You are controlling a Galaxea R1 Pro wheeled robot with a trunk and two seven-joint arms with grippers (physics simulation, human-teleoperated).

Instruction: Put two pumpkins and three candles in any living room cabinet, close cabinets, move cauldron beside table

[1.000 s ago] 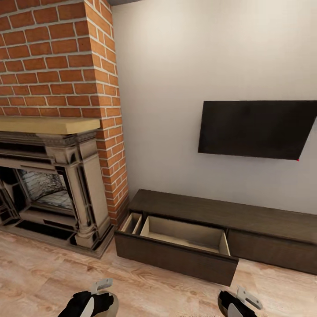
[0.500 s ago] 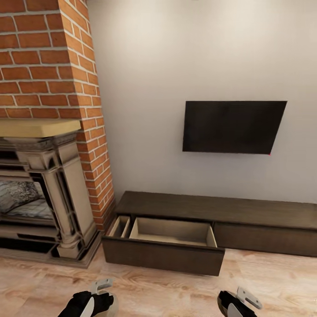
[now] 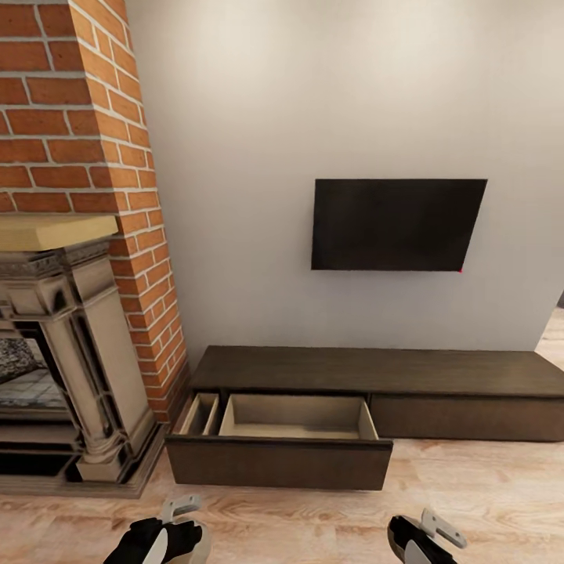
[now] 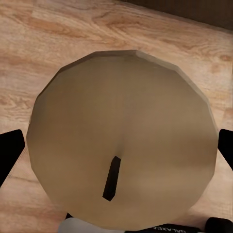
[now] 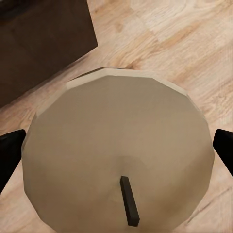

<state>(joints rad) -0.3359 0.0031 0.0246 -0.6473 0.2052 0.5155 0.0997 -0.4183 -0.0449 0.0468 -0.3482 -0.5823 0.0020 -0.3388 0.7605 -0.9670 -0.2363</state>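
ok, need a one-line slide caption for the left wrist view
Left gripper holding a beige candle, wick end toward the camera, above the wood floor.

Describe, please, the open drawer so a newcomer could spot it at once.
Below the dark wall-mounted screen runs a long low dark brown cabinet beside the brick fireplace. The open drawer is at its fireplace end, the one front pulled out, showing pale beige compartments.

you see the wooden floor carrying the long cabinet, its drawer pulled open, beside the fireplace.
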